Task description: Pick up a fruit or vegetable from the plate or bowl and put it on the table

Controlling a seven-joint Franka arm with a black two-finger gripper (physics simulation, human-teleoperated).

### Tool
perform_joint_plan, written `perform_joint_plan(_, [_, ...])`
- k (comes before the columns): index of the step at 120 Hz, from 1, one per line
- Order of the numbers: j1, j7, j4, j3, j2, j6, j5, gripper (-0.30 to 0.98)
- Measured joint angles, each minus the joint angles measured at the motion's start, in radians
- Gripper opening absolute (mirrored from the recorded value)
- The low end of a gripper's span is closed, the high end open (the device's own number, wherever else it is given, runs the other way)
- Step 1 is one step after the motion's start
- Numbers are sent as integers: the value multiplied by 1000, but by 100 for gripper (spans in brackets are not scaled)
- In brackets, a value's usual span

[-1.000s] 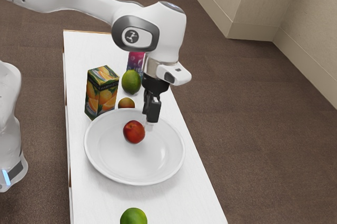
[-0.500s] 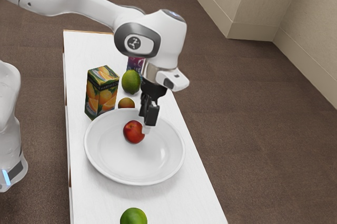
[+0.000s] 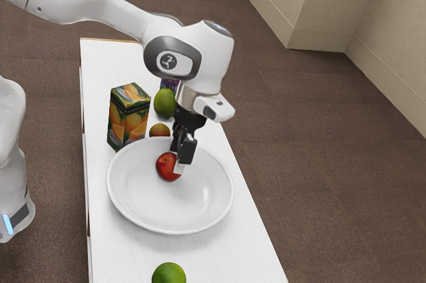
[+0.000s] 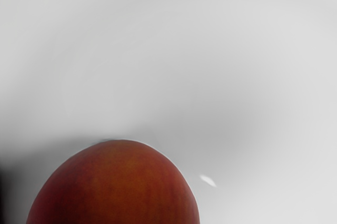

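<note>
— Where to find the round red fruit?
— Inside the shallow, round white dish, at the tip of the black end effector, partly hidden behind it in the exterior view.
— Wide, narrow or holding?
— Can't tell.

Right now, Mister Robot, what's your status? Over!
Gripper right at the red fruit, grip unconfirmed. Fruit inside the white dish. Juice carton outside the rim, not blocking. Over.
</note>
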Motion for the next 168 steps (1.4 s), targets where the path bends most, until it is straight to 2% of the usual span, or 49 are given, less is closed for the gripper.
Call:
perform_joint_plan(116, [8, -3, -40, 0, 28, 10, 0, 68])
perform_joint_plan(159, [8, -3, -39, 0, 40, 17, 30, 39])
perform_joint_plan(168, [8, -3, -37, 0, 42, 19, 39, 37])
